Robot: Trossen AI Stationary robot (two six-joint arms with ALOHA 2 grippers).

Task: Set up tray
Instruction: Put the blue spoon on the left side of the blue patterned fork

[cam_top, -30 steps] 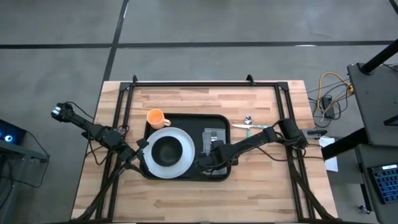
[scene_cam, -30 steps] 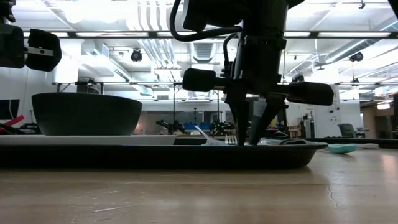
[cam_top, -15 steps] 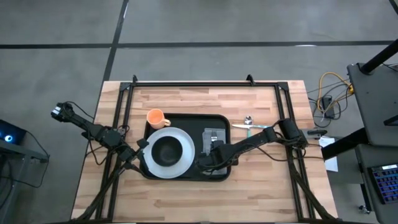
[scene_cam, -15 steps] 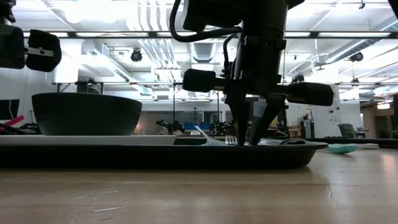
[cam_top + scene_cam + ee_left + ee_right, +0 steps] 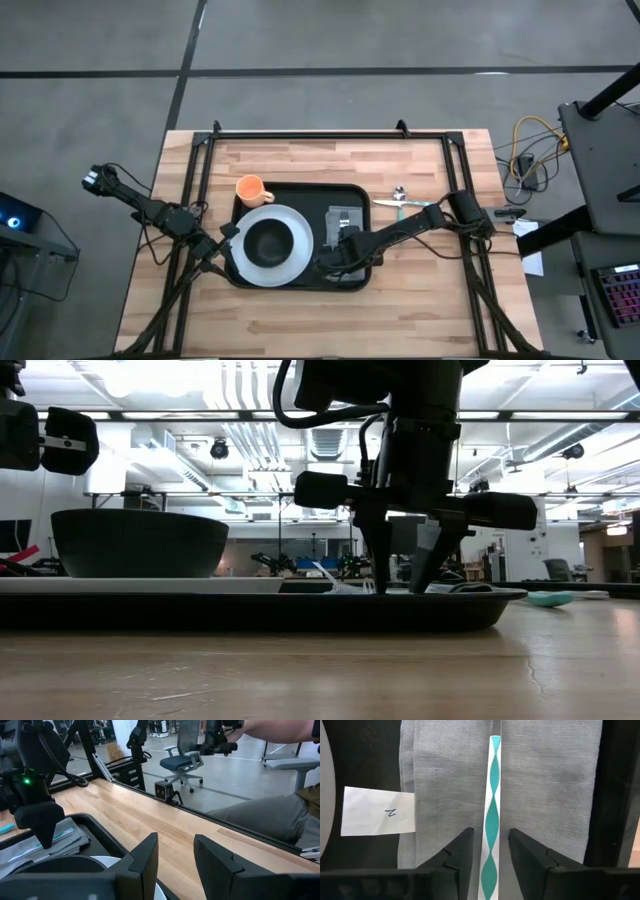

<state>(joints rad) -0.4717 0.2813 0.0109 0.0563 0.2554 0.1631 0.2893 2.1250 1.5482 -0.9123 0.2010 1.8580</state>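
Observation:
The black tray (image 5: 300,196) sits mid-table. On it are a white plate (image 5: 300,252) carrying a dark bowl (image 5: 268,243), and a grey folded napkin (image 5: 345,218). A fork with a teal-and-white handle (image 5: 491,810) lies lengthwise on the napkin (image 5: 545,795). My right gripper (image 5: 490,851) is open, low over the napkin, with a finger on each side of the handle and a gap to both. In the low view its fingers (image 5: 403,585) point straight down. My left gripper (image 5: 176,857) waits open at the tray's left edge (image 5: 228,237).
An orange mug (image 5: 250,189) stands in the tray's far-left corner. A teal-handled spoon (image 5: 405,201) lies on the wood right of the tray. A paper slip (image 5: 377,811) lies on the tray beside the napkin. Bare wood stretches along the near edge.
My right gripper has opened: in the low view its fingertips stand wider apart than half a second ago. It has let go of the fork handle, which stays flat on the napkin. The arm has kept its place.

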